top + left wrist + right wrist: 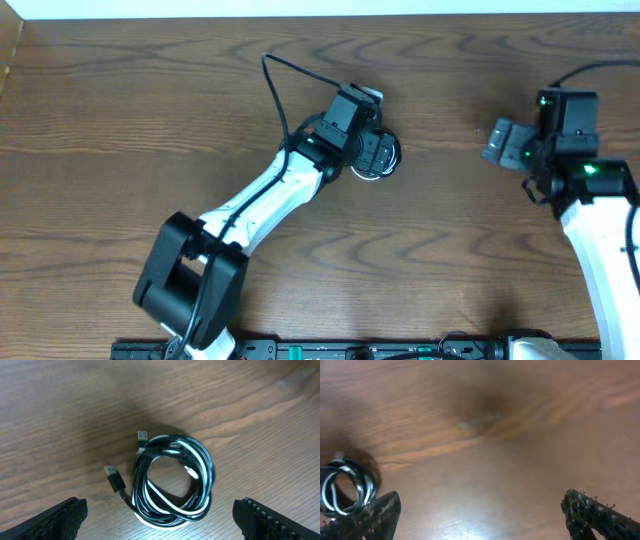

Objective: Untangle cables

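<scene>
– Two pincers, what are they doing right now?
– You're holding both spread wide, grasping nothing. Your left pincer (162,522) is hovering right over the cables (172,480). Your right pincer (482,516) is hanging well apart, off to the side.
– Where are the cables lying?
– They're sitting on the worktop (150,100) as one small coil, black strands and a white one wound together. In the left wrist view it's lying between your fingers, slightly ahead of them.
– Long axis?
– Coil is looking nearly round, so no real axis. One plug (114,476) is sticking out toward one finger on a short loose tail, another plug (142,437) is poking out at the far rim.
– Which arm am I sending in?
– I'm judging left, it's nearer by far. You're probably needing to drop straight down and nip the loose tail. Nothing is looking untangled yet.
</scene>
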Tool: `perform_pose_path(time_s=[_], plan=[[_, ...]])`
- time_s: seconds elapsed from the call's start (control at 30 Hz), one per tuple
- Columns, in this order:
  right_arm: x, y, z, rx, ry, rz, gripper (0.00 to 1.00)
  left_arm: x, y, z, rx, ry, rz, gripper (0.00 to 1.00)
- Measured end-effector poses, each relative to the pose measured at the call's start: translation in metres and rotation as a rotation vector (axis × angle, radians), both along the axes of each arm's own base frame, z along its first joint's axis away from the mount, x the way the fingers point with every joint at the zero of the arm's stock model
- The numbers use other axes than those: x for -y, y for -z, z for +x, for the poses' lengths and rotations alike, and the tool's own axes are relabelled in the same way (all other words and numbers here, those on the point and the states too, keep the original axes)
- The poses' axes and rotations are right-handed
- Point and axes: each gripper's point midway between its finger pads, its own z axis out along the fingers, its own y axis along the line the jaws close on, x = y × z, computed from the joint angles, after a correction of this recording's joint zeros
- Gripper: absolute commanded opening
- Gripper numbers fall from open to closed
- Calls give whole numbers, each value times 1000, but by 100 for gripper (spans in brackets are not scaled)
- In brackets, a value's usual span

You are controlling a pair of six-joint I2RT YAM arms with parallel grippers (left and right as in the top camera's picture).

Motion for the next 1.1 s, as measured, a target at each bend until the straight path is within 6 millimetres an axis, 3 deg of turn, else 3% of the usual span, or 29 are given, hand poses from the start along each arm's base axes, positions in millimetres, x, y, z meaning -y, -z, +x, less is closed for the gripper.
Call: perform_pose_path(time_s=[0.2, 0.4, 0.57, 0.7, 0.9, 1.1], plan=[[-16, 33, 29, -40, -119, 30, 99, 1, 18, 3, -22, -9, 15, 98], [-27, 67, 29, -141, -174, 74, 99, 2, 33, 5, -40, -8, 26, 98], [-30, 73, 24, -169, -185, 86, 99, 6, 65, 4, -89, 4, 38, 97], [-30, 76, 19, -192, -192, 89, 99, 6, 95, 1, -135, 5, 58, 78], [-31, 76, 18, -198, -209, 80, 99, 8, 94, 4, -124, 5, 52, 58], [-31, 76, 18, -200, -217, 77, 99, 10, 91, 7, -109, 4, 41, 31]])
